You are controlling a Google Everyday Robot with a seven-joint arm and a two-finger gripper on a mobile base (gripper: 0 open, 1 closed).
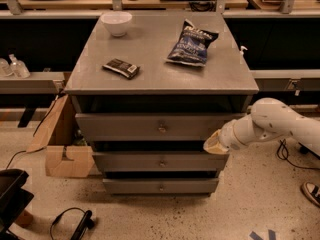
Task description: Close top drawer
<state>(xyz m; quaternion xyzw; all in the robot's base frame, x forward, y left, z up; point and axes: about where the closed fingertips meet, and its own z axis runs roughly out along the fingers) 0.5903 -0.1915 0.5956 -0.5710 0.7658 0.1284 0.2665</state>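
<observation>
At front panel's lower right corner, our gripper touches top drawer; the gripper is shut. Drawer, long axis left-right, protrudes slightly beneath cabinet top; we push rearward.

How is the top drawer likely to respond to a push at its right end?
The top drawer looks like rigid grey metal, so it should probably slide as one piece rather than flex. The gripper sits at its front's right end, well off the central knob, so it might skew and bind slightly.
</observation>
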